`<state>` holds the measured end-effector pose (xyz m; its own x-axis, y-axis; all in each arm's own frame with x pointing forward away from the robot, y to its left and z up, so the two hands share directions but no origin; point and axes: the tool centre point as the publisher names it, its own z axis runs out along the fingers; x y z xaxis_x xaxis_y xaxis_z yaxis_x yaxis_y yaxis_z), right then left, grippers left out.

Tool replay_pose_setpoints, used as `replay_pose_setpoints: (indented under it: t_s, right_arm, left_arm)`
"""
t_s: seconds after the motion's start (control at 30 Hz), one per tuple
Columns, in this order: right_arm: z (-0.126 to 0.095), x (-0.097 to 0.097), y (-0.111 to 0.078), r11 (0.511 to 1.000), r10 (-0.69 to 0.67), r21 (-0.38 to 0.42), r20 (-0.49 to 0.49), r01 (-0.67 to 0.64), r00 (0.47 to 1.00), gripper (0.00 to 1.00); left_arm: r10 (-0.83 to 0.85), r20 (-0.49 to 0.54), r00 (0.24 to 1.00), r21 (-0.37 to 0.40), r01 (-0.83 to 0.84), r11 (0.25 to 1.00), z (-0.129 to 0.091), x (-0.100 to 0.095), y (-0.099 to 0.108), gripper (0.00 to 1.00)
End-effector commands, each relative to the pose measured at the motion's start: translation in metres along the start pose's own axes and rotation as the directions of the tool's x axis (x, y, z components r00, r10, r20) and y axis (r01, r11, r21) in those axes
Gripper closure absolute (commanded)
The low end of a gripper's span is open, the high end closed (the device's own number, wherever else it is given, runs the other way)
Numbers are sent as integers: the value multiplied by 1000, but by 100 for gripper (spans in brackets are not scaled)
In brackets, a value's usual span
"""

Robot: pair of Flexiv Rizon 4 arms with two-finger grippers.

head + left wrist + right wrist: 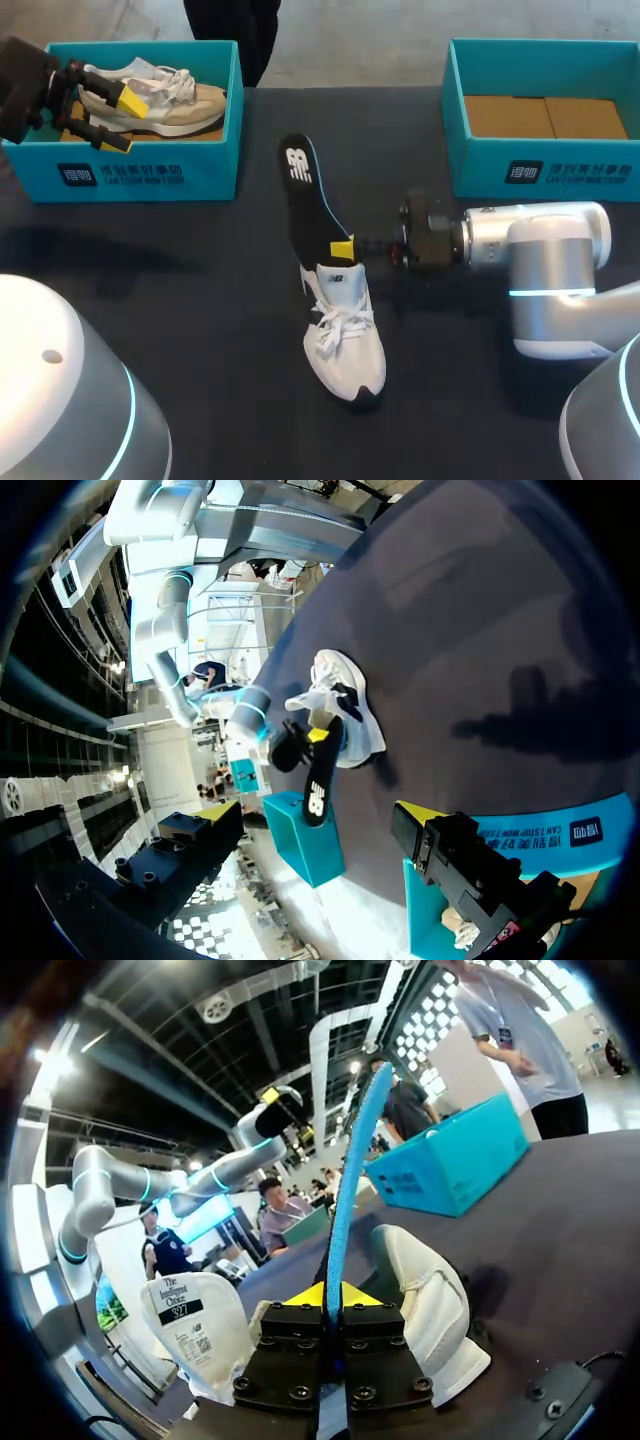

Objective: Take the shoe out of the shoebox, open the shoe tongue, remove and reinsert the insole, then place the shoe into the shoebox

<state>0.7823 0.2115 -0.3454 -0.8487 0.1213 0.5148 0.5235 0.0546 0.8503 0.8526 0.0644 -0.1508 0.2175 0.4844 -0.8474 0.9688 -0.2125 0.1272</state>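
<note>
Right gripper (343, 248) clamped on insole (305, 190) (blue-edged), standing half out of white shoe (345, 335); left gripper (120, 120), fingers apart, well away from that shoe.

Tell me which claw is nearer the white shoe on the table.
Right. The right claw pinches the insole standing out of the white shoe, at its opening. The left claw is far off, over the left shoebox holding the beige shoe.

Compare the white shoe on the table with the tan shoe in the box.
The white shoe lies on the table; the tan shoe sits in the left box. The white shoe's insole sticks out, held by the right gripper; the tan shoe shows none. Both have white laces.
</note>
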Motion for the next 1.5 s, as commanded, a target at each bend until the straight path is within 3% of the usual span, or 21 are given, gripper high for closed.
replay_pose_setpoints:
  t_s: [0.03,0.4,0.7,0.73,0.77,0.83,0.93,1.5]
  right_arm:
    - [0,4,-6,1000,-9,7,1,9,1000,100]
    - [-1,9,-17,998,6,55,-29,-4,1000,100]
    - [-2,8,-22,999,29,42,-34,-28,999,100]
    - [-2,9,-21,999,26,38,-36,-25,999,93]
    - [-2,10,-21,999,22,30,-36,-20,999,67]
    - [-3,13,-19,1000,16,25,-36,-15,999,36]
    - [-4,18,-15,1000,0,15,-36,0,999,13]
    - [-7,27,10,998,-55,1,-8,55,998,17]
  left_arm:
    - [2,0,1000,-1,-2,1000,0,0,0,0]
    - [2,0,1000,-1,-2,1000,0,0,0,0]
    - [2,0,1000,-1,-2,1000,0,0,0,0]
    - [2,0,1000,-1,-2,1000,0,0,0,0]
    - [2,0,1000,-1,-2,1000,0,0,0,0]
    - [2,0,1000,-1,-2,1000,0,0,0,0]
    - [2,0,1000,-1,-2,1000,0,0,0,0]
    - [2,0,1000,-1,-2,1000,0,0,0,0]
